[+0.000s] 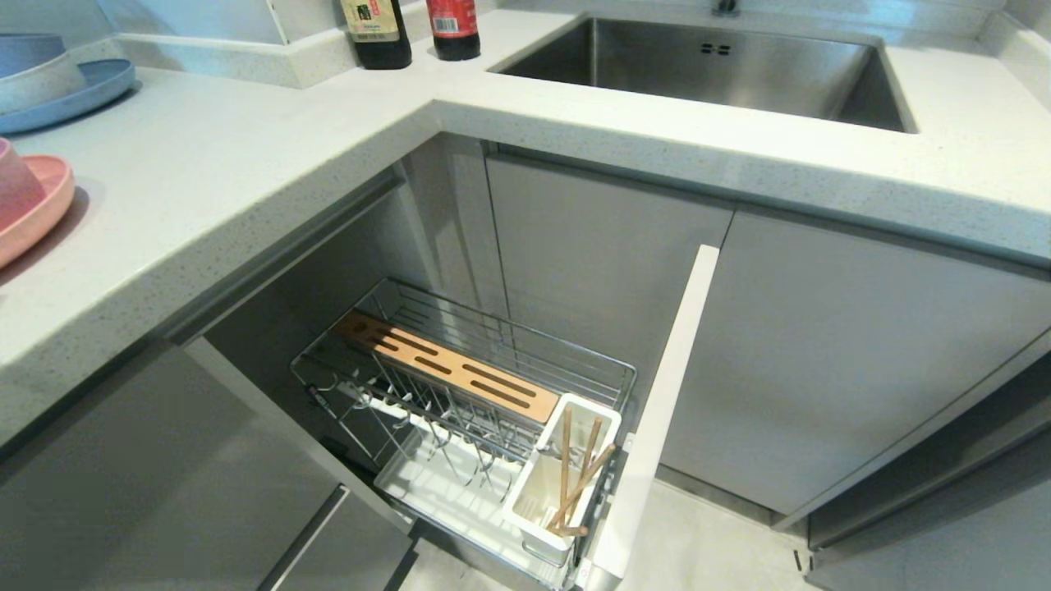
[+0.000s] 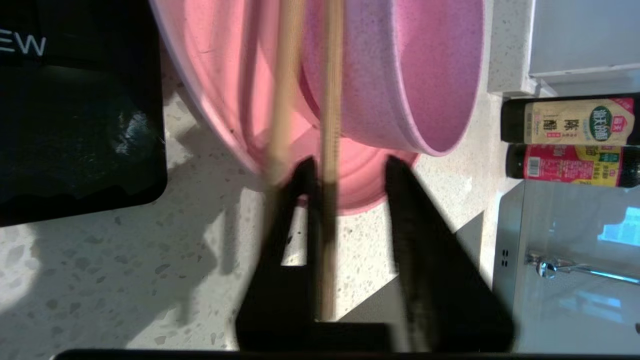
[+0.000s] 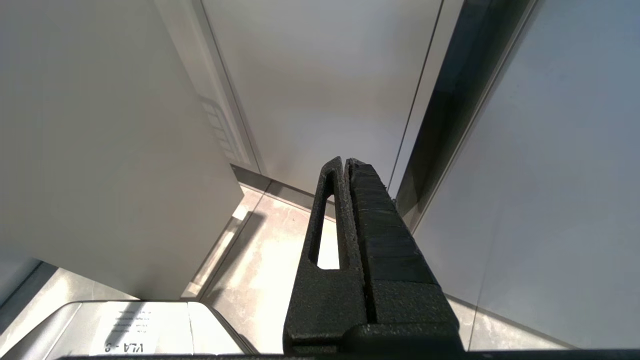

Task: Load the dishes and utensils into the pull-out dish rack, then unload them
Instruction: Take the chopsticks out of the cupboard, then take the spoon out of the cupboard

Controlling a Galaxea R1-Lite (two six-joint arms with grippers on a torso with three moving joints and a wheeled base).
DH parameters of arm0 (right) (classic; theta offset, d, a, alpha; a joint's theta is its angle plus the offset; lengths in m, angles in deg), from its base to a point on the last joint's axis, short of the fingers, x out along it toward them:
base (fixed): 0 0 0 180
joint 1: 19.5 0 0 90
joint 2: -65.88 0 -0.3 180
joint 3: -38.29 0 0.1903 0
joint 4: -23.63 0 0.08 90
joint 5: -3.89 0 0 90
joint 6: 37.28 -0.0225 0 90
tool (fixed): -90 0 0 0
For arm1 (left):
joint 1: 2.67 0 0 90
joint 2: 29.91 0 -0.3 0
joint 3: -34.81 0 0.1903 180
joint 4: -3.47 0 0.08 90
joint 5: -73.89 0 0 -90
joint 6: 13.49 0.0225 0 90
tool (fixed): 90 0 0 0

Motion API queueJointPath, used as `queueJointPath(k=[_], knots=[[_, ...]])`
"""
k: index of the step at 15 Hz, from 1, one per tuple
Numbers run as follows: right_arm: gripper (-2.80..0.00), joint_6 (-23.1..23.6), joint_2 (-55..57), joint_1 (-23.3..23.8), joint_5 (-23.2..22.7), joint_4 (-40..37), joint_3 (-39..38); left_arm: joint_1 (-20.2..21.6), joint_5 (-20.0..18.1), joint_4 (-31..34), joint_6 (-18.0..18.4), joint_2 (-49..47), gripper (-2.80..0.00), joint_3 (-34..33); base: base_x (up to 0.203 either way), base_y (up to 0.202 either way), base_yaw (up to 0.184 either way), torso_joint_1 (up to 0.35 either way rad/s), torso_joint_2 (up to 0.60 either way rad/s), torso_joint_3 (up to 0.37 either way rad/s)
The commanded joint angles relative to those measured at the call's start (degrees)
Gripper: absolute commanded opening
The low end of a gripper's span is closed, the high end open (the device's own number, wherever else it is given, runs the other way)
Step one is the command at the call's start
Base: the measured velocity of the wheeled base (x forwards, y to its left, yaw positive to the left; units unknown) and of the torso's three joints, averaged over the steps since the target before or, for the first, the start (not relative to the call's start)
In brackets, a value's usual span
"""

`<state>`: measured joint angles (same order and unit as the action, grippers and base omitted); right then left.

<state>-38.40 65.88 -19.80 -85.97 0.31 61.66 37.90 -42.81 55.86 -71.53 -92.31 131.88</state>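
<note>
In the left wrist view my left gripper (image 2: 350,162) hangs open over the pink plate (image 2: 360,195) and the pink bowl (image 2: 410,75) that sits on it. One wooden chopstick (image 2: 331,100) stands between the jaws against one finger, with a gap to the other. A second, blurred chopstick (image 2: 284,90) lies outside that finger, over the plate. In the head view the plate (image 1: 37,213) and bowl (image 1: 12,185) sit at the counter's left edge. Below, the pull-out dish rack (image 1: 493,353) is drawn out, with more chopsticks (image 1: 575,484) in its white cup (image 1: 534,501). My right gripper (image 3: 345,161) is shut and empty, parked low by the cabinet fronts.
A blue plate with stacked bowls (image 1: 90,86) sits at the counter's far left. Two sauce bottles (image 1: 378,33) stand beside the steel sink (image 1: 706,66). The rack's white front panel (image 1: 657,410) juts out. A black glass panel (image 2: 75,125) lies on the counter beside the pink plate.
</note>
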Motion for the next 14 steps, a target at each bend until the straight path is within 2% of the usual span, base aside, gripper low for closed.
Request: queueJointPath(k=[1,12,14], knots=[[-2.8,-0.02,0.0,-0.05,0.04,-0.02,-0.09,0.04,-0.02,0.15,-0.32,0.0,0.0,0.12,0.0,0.0,0.0,0.0,0.0,0.0],[-2.8,-0.02,0.0,-0.05,0.04,0.04,-0.09,0.04,1.19,-0.29,-0.36,0.35,0.0,2.87,0.0,0.0,0.0,0.0,0.0,0.0],[-2.8,-0.02,0.0,-0.05,0.04,0.04,-0.09,0.12,5.84,-0.46,-0.52,0.28,0.0,5.35,0.0,0.0,0.0,0.0,0.0,0.0]])
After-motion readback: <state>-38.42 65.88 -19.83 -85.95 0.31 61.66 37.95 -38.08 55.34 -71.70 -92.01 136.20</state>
